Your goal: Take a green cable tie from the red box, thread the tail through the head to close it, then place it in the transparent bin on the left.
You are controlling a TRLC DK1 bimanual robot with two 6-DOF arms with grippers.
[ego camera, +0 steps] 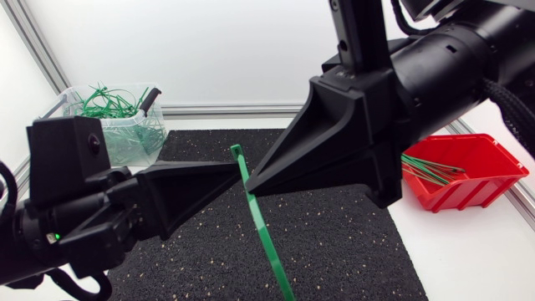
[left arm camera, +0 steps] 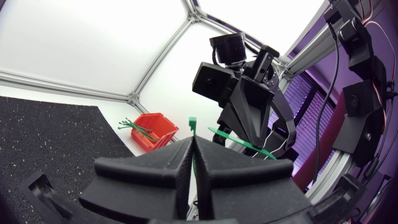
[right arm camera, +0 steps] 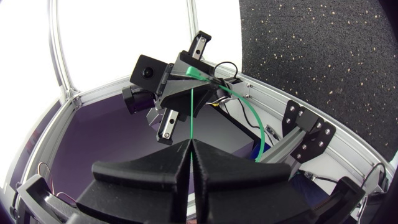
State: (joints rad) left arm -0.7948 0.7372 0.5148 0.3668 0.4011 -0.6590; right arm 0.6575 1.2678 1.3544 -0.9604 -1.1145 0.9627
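Green cable tie [ego camera: 255, 213] hangs above the black mat [ego camera: 334, 242], pinched by both of our grippers. Our left gripper [ego camera: 235, 173] has its fingers pressed together on the strap just below the head [left arm camera: 193, 122], which pokes up past the fingertips in the left wrist view. Our right gripper [ego camera: 251, 187] meets it tip to tip and is likewise clamped on the strap; the right wrist view shows the green band running straight out from between its closed fingers [right arm camera: 177, 155]. The strap's loop between the grippers slants down towards the mat's near edge. More green ties [ego camera: 430, 170] lie in the red box [ego camera: 489, 171] at right. The transparent bin [ego camera: 138, 138] at left holds looped ties [ego camera: 104, 104].
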